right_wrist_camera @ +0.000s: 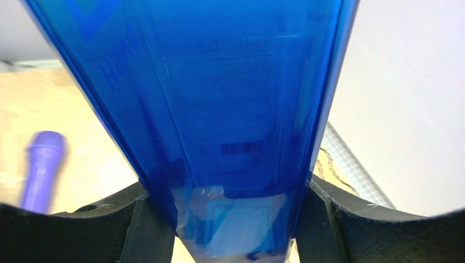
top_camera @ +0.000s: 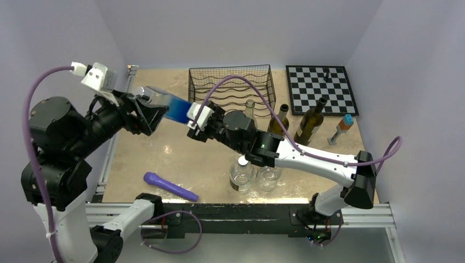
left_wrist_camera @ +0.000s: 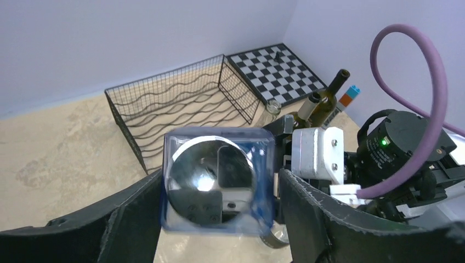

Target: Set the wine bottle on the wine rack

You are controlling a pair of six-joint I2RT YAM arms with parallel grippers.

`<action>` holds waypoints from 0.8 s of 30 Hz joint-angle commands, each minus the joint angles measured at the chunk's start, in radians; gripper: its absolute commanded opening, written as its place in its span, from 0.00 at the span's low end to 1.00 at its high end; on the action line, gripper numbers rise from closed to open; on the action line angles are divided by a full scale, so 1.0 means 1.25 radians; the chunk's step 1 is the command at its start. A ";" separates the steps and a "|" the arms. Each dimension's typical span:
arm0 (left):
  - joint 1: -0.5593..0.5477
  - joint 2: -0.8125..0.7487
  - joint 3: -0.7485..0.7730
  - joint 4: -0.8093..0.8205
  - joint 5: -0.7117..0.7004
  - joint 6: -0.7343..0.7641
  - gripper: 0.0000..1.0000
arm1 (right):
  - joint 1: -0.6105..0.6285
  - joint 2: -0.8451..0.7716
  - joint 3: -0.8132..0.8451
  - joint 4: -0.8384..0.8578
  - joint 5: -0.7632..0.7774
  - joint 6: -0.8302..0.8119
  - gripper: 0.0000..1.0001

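A blue square wine bottle (top_camera: 174, 108) hangs tilted in the air between my two grippers, left of the black wire-mesh wine rack (top_camera: 230, 82) at the back. My right gripper (top_camera: 193, 118) is shut on its blue end; in the right wrist view both fingers press the blue sides (right_wrist_camera: 219, 109). My left gripper (top_camera: 149, 112) straddles the clear capped end. In the left wrist view the capped end touches the left finger, and a thin gap shows at the right finger (left_wrist_camera: 307, 203). The rack (left_wrist_camera: 175, 104) stands beyond it.
Two dark wine bottles (top_camera: 310, 120) (top_camera: 278, 120) and a clear one (top_camera: 250, 107) stand right of the rack. Two clear bottles (top_camera: 241, 172) (top_camera: 267, 176) stand under the right arm. A purple object (top_camera: 170, 186) lies near the front. A chessboard (top_camera: 322, 87) lies at the back right.
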State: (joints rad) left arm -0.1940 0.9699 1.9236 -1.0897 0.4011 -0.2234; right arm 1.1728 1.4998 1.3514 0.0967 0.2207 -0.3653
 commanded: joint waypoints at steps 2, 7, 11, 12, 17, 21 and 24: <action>-0.004 -0.065 -0.007 0.061 -0.111 0.017 0.89 | -0.023 -0.063 0.123 0.108 0.162 -0.205 0.00; -0.004 -0.073 0.005 0.052 -0.159 0.017 0.99 | -0.023 -0.037 0.180 0.163 0.194 -0.383 0.00; -0.004 -0.083 0.019 0.048 -0.182 0.019 0.99 | -0.025 -0.019 0.205 0.215 0.204 -0.486 0.00; -0.004 -0.085 0.023 0.043 -0.194 0.017 0.99 | -0.025 -0.016 0.215 0.217 0.204 -0.505 0.00; -0.004 -0.105 0.100 0.081 -0.207 -0.049 0.99 | -0.039 0.000 0.277 0.217 0.198 -0.568 0.00; -0.004 -0.155 0.120 0.210 -0.149 -0.085 0.99 | -0.055 0.011 0.318 0.183 0.182 -0.593 0.00; -0.005 -0.150 0.150 0.217 -0.122 -0.085 0.99 | -0.056 0.003 0.302 0.199 0.171 -0.635 0.00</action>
State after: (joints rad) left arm -0.1978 0.7952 2.0510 -0.9360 0.1871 -0.2882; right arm 1.1122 1.5635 1.6566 0.1436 0.4530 -1.0687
